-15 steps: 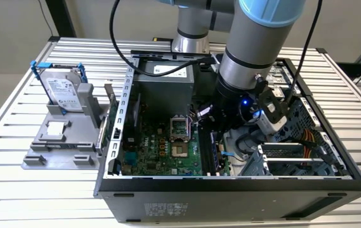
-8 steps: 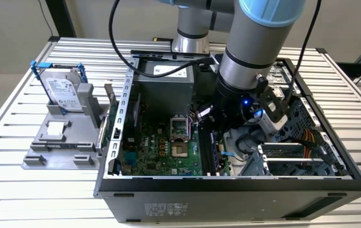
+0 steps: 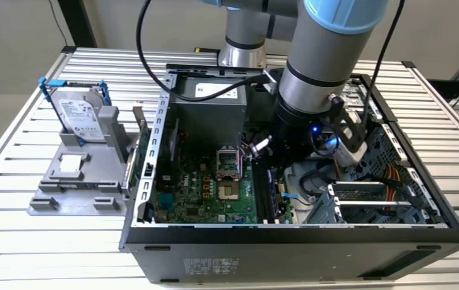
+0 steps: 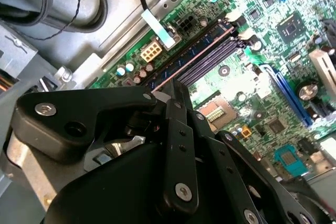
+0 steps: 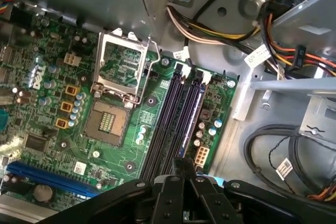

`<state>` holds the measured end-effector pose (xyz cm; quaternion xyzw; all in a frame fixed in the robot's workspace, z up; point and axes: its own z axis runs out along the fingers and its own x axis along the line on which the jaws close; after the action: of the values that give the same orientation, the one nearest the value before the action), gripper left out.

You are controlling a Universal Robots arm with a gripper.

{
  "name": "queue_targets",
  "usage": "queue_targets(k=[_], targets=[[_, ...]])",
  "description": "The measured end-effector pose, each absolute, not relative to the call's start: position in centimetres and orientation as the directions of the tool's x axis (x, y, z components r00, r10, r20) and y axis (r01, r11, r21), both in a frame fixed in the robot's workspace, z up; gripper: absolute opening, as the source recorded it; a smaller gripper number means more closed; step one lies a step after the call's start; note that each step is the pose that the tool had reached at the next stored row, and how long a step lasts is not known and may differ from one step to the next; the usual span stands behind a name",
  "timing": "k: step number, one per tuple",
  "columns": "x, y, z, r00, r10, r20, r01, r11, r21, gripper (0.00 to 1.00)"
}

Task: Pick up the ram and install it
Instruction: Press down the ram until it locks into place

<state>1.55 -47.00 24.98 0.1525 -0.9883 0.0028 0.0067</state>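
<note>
One black gripper (image 5: pixel 181 169) stands over the green motherboard (image 5: pixel 123 145), jaws clamped on one thin dark ram (image 4: pixel 191 56) seated in the outermost of two parallel slots (image 5: pixel 170 124).

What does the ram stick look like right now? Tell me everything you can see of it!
The ram is a long, thin, flat board with a row of dark chips along its side and a coppery lower edge. It stands on edge in the outermost of the black memory slots on the green motherboard, next to a white power connector. The gripper is at its middle. Whether the ram is pushed fully home cannot be told.
</note>
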Motion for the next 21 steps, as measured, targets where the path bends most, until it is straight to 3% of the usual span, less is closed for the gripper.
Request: queue_targets(k=[21], targets=[[1.55, -46.93, 25.27, -0.916, -0.4, 0.014, -0.4, 0.917, -0.003, 0.0]])
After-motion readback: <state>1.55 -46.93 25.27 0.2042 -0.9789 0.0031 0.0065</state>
